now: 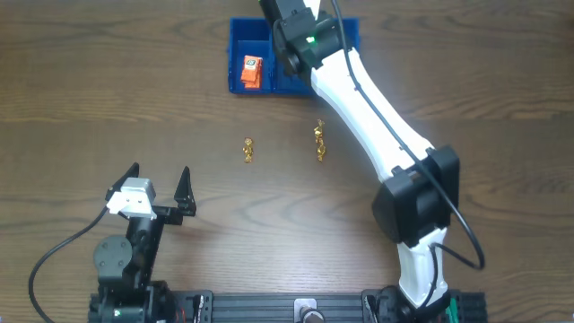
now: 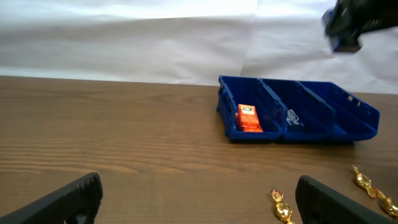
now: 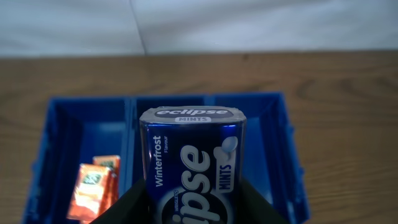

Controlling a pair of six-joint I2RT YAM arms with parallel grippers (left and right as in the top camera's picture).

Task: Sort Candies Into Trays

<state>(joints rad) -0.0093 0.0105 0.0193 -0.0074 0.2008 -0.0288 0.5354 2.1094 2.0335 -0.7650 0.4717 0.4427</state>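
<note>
A blue three-compartment tray (image 1: 345, 36) stands at the table's far middle, also seen in the left wrist view (image 2: 360, 115) and in the right wrist view (image 3: 283, 143). Two orange candy packs lie in its left compartment. My right gripper (image 3: 193, 202) (image 1: 289, 22) is shut on a dark blue mint tin (image 3: 193, 158) (image 2: 343, 28), held upright above the tray, over about the middle compartment. Three gold-wrapped candies (image 1: 248, 150) (image 1: 319, 141) lie on the table in front of the tray. My left gripper (image 1: 161, 184) is open near the left front, holding nothing.
The wooden table (image 1: 90, 108) is bare to the left and right of the tray. A white wall (image 2: 124, 37) rises behind the table's far edge. The right arm (image 1: 377, 117) stretches diagonally over the table's right middle, passing to the right of the gold candies.
</note>
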